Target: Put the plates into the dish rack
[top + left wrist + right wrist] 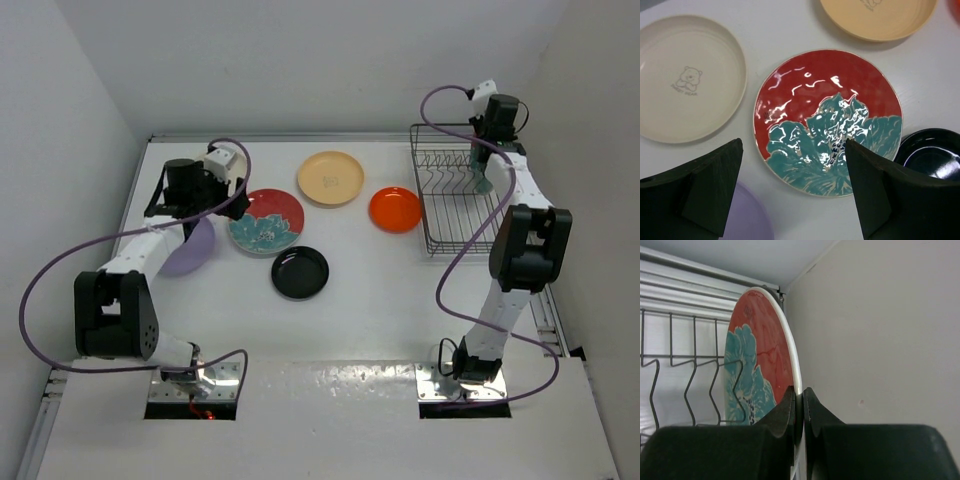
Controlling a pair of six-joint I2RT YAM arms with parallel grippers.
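Right gripper [798, 392]: jaws pinched on the rim of a red plate with teal flower [757, 360], held upright on edge close to the side wall
Dish rack [445, 215]: far right of the table [350, 330]; its wire prongs show just left of the held plate
Step in hand: probably seating this plate between two prongs
Doing it well: hold the plate vertical, lower its bottom edge squarely into one slot, let go only once the wires bear it; the glossy rim may slip
Left gripper [794, 150]: jaws spread wide, hovering over the second red flowered plate [827, 95], which lies flat
Lying flat around it: cream plate [687, 82], pale orange plate [877, 15], lavender plate [747, 220], black plate [930, 152], small orange plate [395, 209]
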